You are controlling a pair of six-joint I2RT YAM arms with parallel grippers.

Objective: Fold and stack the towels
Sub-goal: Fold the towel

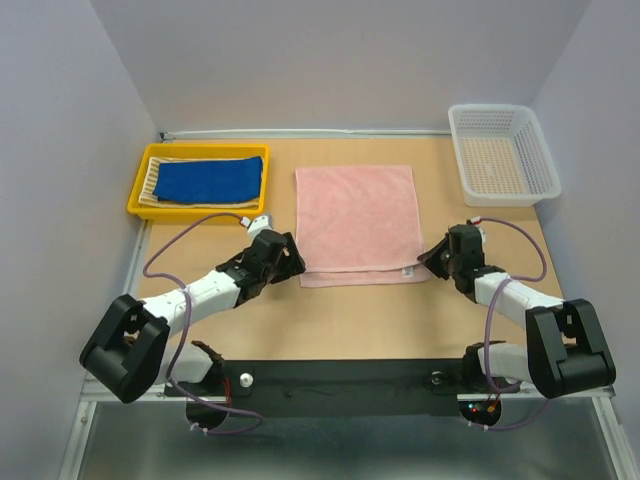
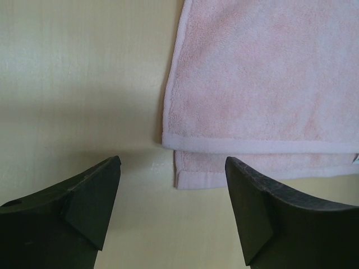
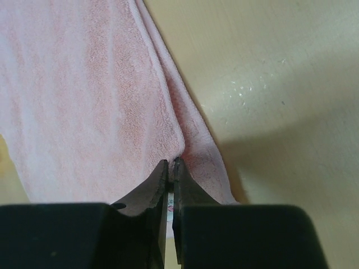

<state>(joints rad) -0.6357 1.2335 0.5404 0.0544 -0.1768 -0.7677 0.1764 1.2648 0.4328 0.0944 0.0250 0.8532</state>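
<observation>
The pale pink towel [image 1: 358, 222] lies folded flat in the middle of the table, its lower layer sticking out along the near edge. My right gripper [image 1: 434, 258] is at its near right corner. In the right wrist view that gripper [image 3: 170, 162] is shut on the puckered edge of the pink towel [image 3: 84, 101], with the white label showing between the jaws. My left gripper [image 1: 294, 262] is open just short of the near left corner. In the left wrist view it [image 2: 173, 162] holds nothing, and the pink towel [image 2: 263, 84] lies ahead. The blue towel [image 1: 210, 180] rests on the striped towel [image 1: 152, 180].
A yellow tray [image 1: 135, 195] at the back left holds the blue and striped towels. A white mesh basket [image 1: 500, 108] stands at the back right. Grey walls close in the table on three sides.
</observation>
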